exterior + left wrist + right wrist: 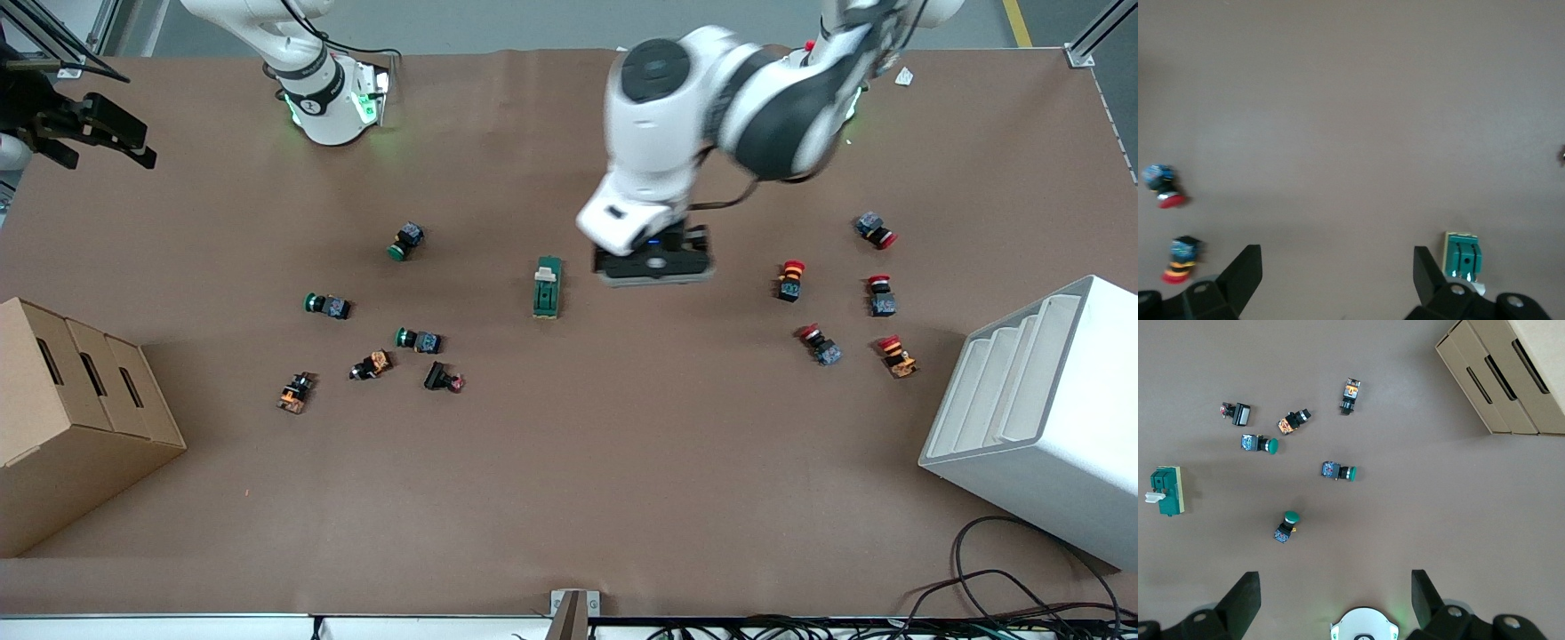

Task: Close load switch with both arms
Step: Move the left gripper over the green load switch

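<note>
Left end effector (655, 264) spread beside load switch (547, 287); right end effector (1331, 600) spread, waiting.

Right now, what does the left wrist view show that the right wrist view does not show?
Only the left wrist view shows two red-capped push buttons lying on the brown table, with the open left gripper over bare table beside the switch.

Only the right wrist view shows the cardboard box, three green-capped push buttons, three more small buttons and the right arm's base, under the open right gripper.

Both show the load switch.
</note>
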`<state>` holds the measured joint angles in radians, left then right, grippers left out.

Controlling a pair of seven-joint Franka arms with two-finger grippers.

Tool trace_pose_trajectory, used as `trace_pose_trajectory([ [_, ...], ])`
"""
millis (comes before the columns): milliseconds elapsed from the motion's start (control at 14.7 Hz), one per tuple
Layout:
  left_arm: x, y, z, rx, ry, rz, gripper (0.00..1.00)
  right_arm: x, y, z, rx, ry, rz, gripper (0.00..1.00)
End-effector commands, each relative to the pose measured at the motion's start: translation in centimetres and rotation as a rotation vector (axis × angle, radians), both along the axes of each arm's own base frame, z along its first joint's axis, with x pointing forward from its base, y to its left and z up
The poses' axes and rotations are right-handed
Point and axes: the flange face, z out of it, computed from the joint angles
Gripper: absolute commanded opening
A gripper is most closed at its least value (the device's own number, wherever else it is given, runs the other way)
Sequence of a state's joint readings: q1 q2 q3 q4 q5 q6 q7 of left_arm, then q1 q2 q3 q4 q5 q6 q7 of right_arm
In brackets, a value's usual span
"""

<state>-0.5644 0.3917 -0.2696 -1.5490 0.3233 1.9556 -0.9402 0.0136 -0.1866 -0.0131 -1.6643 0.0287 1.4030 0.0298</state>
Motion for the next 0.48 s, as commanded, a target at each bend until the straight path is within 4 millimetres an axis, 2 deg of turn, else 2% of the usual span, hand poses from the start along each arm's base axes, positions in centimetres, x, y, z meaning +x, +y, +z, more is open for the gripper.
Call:
trace_pose_trajectory([
  [0, -4.4, -6.5, -5.8, 0.054, -0.064, 0.017, 1.0, -0.6, 0.0, 0.4, 0.012, -0.011, 0.007, 1.0],
  [272, -11.4, -12.7, -11.9, 0.033, -0.193, 0.105, 1.0, -0.6, 0.0, 0.4, 0.012, -0.011, 0.007, 1.0],
  [408, -15.5, -14.2, -14.5, 0.05, -0.22, 0.117, 1.0, -0.5, -0.1, 0.3, 0.01, -0.008, 0.004, 1.0],
])
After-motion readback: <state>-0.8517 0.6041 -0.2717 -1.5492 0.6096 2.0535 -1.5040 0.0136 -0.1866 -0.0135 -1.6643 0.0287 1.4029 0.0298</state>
